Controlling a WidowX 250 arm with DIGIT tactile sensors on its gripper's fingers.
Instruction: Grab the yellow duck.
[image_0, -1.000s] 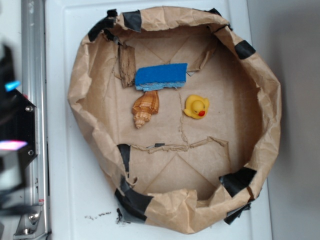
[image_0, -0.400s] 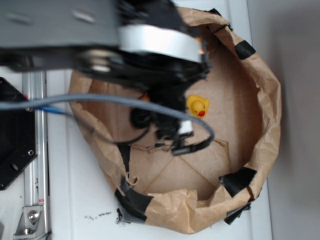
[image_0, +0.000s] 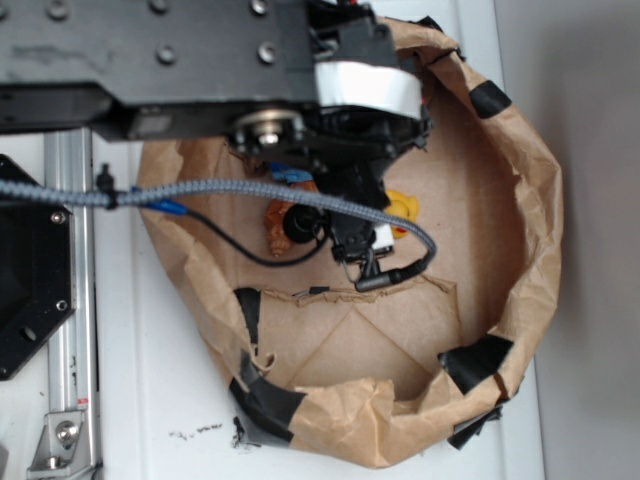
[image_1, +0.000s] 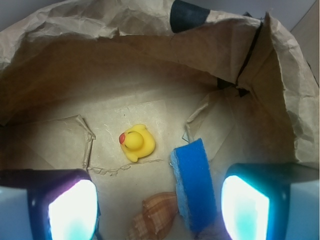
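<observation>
Approach only, grab not done; gripper (image_1: 160, 200) jaws spread wide, holding nothing; yellow duck (image_1: 136, 142) sits free on the paper floor ahead, left of the blue sponge (image_1: 194, 185).

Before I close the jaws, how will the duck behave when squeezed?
The duck looks like smooth, rounded rubber, so it could squirt out of a pinch off its middle. It is small and probably hollow, likely light and somewhat squashy. It stands free on the crinkled paper, apart from the sponge, so a nudge may tip it.
</observation>
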